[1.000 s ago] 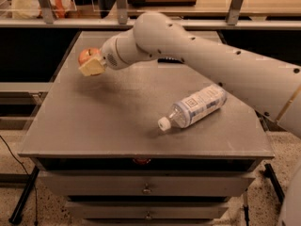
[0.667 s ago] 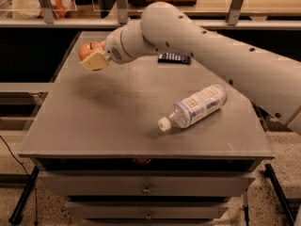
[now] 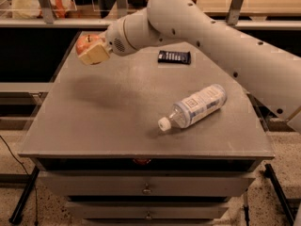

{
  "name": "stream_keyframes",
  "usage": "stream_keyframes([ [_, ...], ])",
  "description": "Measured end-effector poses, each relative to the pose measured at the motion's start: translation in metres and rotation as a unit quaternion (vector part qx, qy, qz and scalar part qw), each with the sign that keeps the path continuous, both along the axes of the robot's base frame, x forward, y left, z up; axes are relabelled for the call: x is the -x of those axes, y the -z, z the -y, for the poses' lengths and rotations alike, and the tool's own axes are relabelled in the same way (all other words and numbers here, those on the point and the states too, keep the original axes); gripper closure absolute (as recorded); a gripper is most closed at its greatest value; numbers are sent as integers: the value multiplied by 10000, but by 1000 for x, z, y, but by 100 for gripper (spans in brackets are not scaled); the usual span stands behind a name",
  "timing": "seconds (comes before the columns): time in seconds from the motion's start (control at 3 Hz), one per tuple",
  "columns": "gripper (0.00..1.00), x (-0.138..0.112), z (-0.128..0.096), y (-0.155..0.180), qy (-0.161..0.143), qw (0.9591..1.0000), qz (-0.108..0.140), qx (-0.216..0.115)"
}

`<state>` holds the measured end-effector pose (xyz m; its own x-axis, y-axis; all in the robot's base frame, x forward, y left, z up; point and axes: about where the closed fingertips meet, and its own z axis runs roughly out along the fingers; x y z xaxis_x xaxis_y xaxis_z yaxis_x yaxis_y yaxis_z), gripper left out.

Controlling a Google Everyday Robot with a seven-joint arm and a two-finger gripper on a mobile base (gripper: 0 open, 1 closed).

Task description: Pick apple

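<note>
The apple, orange-red with yellowish patches, sits between the tan fingers of my gripper. The gripper is shut on it and holds it in the air above the far left part of the grey table. A soft shadow of the arm lies on the table below it. My white arm reaches in from the right across the back of the table.
A clear plastic bottle with a white cap lies on its side at the table's middle right. A small dark packet lies flat near the back. Drawers run under the table front. Shelving stands behind.
The arm has lifted and swung back with the apple held in the gripper; the apple is now higher above the table's far left. The bottle has not moved.
</note>
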<state>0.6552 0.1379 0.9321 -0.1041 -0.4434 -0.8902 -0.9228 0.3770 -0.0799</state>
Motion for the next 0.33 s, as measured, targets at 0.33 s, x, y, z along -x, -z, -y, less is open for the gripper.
stream_keyframes([
  [0.33,100,1,-2,-2,-165,9999,-29,-23],
])
